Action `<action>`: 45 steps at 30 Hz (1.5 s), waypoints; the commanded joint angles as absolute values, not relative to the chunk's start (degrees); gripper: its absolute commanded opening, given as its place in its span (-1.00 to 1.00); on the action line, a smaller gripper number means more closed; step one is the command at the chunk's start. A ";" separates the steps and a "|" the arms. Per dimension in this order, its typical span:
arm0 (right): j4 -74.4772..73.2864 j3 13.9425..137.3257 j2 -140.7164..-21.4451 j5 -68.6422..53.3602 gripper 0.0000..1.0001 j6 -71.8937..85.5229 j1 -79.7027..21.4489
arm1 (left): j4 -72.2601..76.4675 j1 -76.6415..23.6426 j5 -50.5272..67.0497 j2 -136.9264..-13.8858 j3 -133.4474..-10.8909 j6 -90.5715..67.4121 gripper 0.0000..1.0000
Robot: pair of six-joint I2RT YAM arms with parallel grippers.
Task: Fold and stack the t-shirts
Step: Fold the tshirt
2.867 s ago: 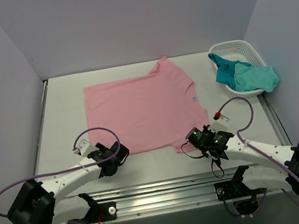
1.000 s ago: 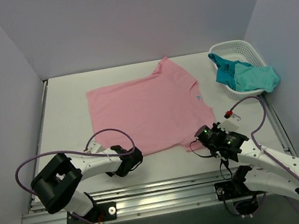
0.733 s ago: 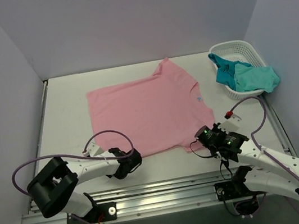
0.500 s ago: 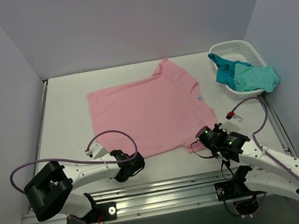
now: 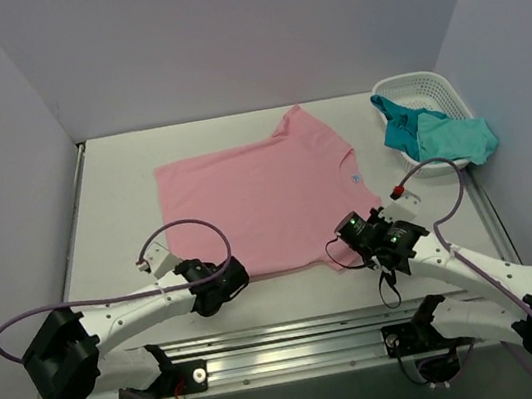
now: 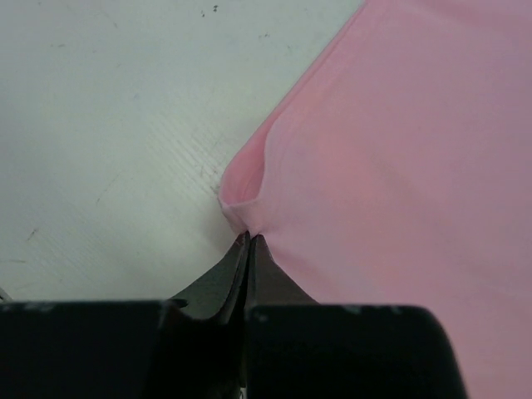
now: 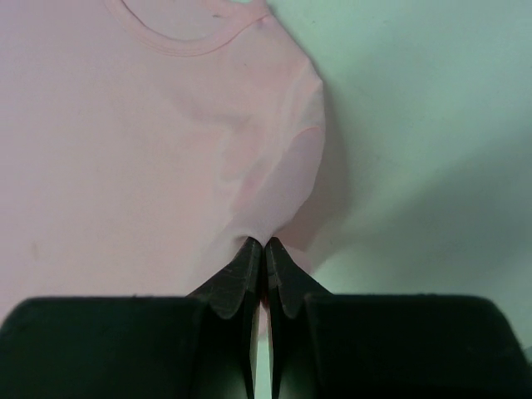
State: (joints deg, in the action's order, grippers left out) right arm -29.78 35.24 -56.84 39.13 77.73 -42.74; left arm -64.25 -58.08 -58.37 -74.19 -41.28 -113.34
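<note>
Pink t-shirt (image 5: 256,201) lies flat in the middle of the table (image 5: 112,183); teal shirts (image 5: 438,137) sit in the basket (image 5: 427,81), far right. My left gripper (image 6: 248,241) is pinched tight on the near hem corner, and my right gripper (image 7: 264,245) on the near sleeve. Judgement: lift both evenly, carry the edge across in parallel, and keep the fabric taut or the fold skews.

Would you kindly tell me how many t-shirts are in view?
3: the pink t-shirt spread on the table; a teal t-shirt and a turquoise t-shirt bunched in the white basket. Others may lie hidden beneath those.
</note>
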 commanded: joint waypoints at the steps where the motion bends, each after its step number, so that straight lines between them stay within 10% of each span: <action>1: -28.92 39.11 -62.03 44.64 -1.00 76.99 -42.63 | -61.11 -54.50 -62.84 -73.74 -45.70 -107.60 -0.95; 19: -33.21 61.50 -87.78 51.59 -1.00 79.88 -41.31 | -19.62 -32.53 -49.32 -74.87 -41.22 -69.18 -0.95; 45: -32.87 83.22 -112.31 53.27 -1.00 77.43 -31.65 | -9.15 -18.55 -40.08 -90.52 -50.53 -62.40 -0.95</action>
State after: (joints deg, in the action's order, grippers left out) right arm -31.79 79.92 -110.10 50.94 78.32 -32.82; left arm -12.38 -19.62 -41.50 -88.90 -47.59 -63.53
